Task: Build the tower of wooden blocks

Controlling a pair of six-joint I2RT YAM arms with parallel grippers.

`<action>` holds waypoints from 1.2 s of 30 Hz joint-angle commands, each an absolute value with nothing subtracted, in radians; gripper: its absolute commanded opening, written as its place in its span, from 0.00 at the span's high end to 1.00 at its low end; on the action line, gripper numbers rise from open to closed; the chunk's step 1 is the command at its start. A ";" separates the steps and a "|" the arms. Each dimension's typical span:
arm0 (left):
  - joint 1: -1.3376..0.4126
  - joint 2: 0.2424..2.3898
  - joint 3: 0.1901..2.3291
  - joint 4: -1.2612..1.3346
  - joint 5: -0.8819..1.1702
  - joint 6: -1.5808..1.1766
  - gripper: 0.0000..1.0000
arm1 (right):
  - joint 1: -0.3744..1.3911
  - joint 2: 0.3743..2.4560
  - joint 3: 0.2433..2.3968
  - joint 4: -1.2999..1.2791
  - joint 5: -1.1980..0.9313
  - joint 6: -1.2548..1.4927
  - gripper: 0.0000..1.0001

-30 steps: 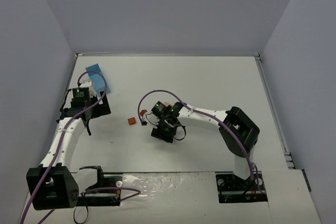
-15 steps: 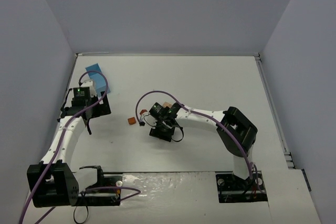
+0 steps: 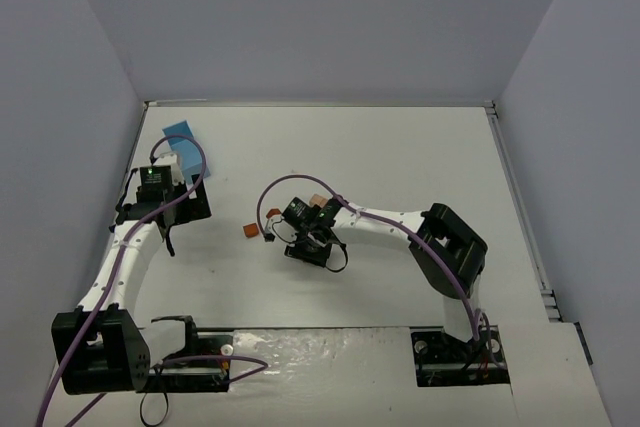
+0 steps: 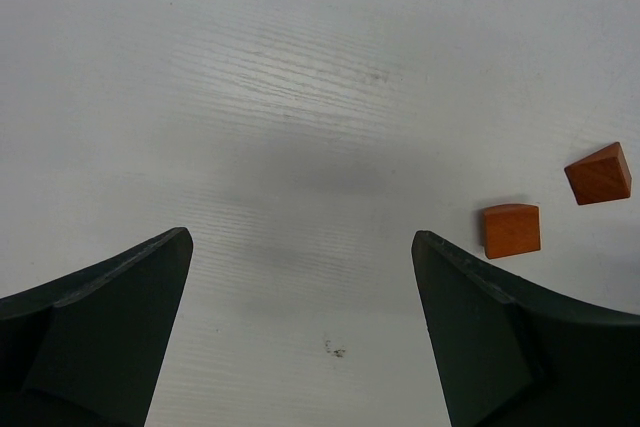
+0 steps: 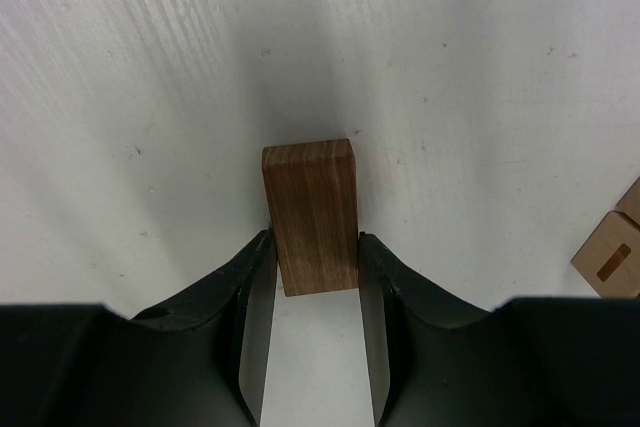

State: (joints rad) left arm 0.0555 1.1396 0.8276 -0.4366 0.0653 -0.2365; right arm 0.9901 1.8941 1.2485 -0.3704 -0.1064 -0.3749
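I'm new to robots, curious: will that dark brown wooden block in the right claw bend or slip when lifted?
Probably stiff: the brown block shows solid wood grain. Likely light, small beside the right gripper. Flat sides meet both fingers, so slipping seems unlikely.

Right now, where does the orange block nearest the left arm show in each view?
Top external: the orange block lies on the white table, left of the right hand.
Left wrist: right of centre, low in the picture, with a second orange block beyond it.
Right wrist: not in it.
Shared landmark: the white table, seen in all three views.
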 commanded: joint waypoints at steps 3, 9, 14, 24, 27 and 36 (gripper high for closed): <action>0.060 1.143 0.857 -0.394 0.044 -0.215 0.10 | 0.997 1.817 1.233 -0.370 -0.058 -0.351 0.96; 0.061 1.139 0.854 -0.388 0.053 -0.215 0.10 | 0.968 1.690 1.256 -0.391 -0.068 -0.292 1.00; 0.061 1.140 0.860 -0.379 0.074 -0.204 0.10 | 0.909 1.618 1.337 -0.507 -0.071 -0.250 1.00; 0.061 1.151 0.850 -0.368 0.105 -0.203 0.10 | 0.766 1.705 1.558 -0.723 -0.006 -0.176 1.00; 0.059 1.151 0.852 -0.369 0.113 -0.207 0.10 | 0.746 1.744 1.600 -0.730 -0.003 -0.165 1.00; 0.058 1.131 0.851 -0.367 0.105 -0.216 0.10 | 0.716 1.841 1.709 -0.726 0.050 -0.141 1.00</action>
State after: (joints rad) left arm 0.0555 1.1538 0.8276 -0.4133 0.0996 -0.2119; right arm 0.7301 1.8127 1.6253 -0.7087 -0.0085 -0.1621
